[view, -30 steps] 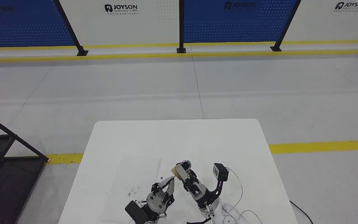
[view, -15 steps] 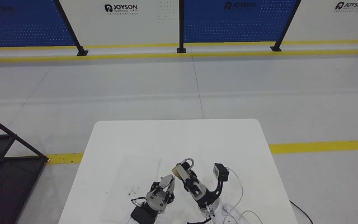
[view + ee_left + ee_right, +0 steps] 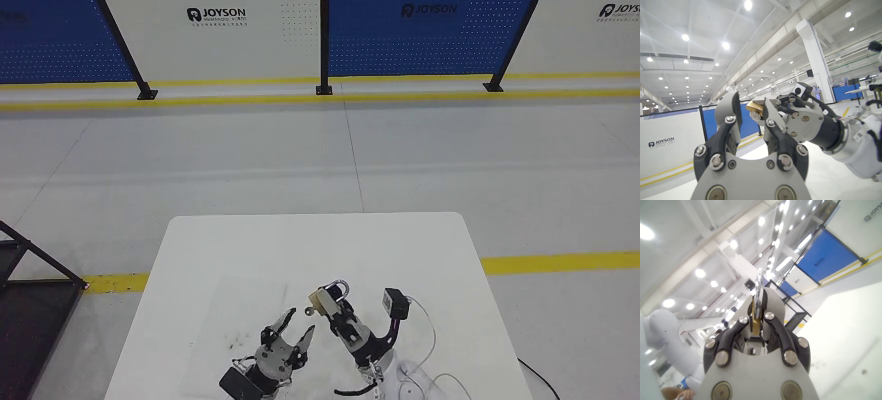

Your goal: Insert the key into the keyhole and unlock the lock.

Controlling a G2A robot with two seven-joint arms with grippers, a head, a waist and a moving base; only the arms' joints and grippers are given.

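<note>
- My left claw [image 3: 749, 100] is the nearest thing, held well up over the near part of the table [image 3: 400, 250]. Its two fingers are spread wide and hold nothing.
- Just beyond it and a little to the right, my right claw [image 3: 760, 302] is pressed together on the brass lock [image 3: 754, 107]. It pinches the lock by its flat faces and holds it up off the table.
- The lock lines up with the gap between the left claw's fingers. It is near the fingertips but apart from them, and its underside is turned toward that claw.
- On that underside is a small silver piece that I take for the key [image 3: 754, 115], seated in the keyhole. I cannot rule out that it is only the bare cylinder face.
- Farther on, the shackle [image 3: 759, 283] sticks out past the right claw's fingertips toward the far side of the table. I take it to be sprung.
- If that piece is the key, I judge the insertion done and the turn done too. The left claw has pinched the key's head and twisted while the right claw held the lock steady, and is now opening to back away.
- The head is small, so a slightly off-centre retreat could knock the key askew.
</note>
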